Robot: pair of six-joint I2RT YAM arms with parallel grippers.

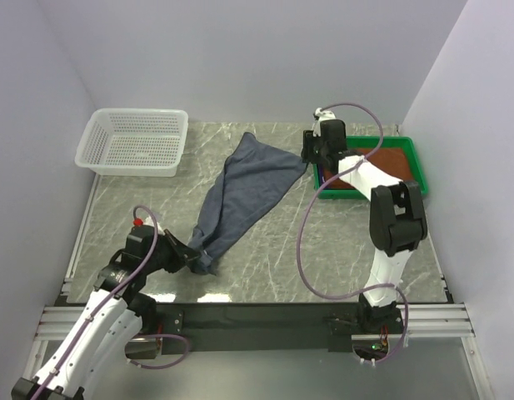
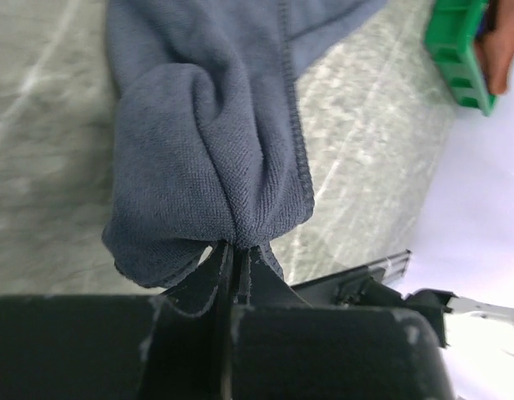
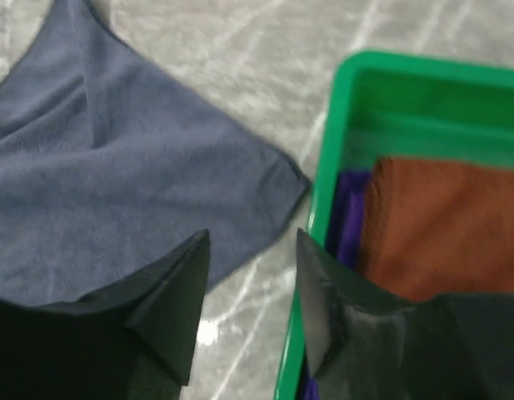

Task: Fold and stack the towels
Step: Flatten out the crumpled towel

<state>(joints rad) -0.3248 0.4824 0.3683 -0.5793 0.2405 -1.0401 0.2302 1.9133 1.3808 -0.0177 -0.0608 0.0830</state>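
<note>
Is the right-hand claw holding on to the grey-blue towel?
No, the right gripper stands open, gripping nothing; the grey-blue towel lies spread flat below it.

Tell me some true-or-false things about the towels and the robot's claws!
1. The left claw is pinching a bunched end of the grey-blue towel. True.
2. The right claw is gripping that towel too. False: it is open with nothing between its fingers, above the towel's corner beside the green tray.
3. The rust-brown towel lies in the white basket. False: it lies in the green tray.
4. A purple towel is in the green tray too. True.
</note>
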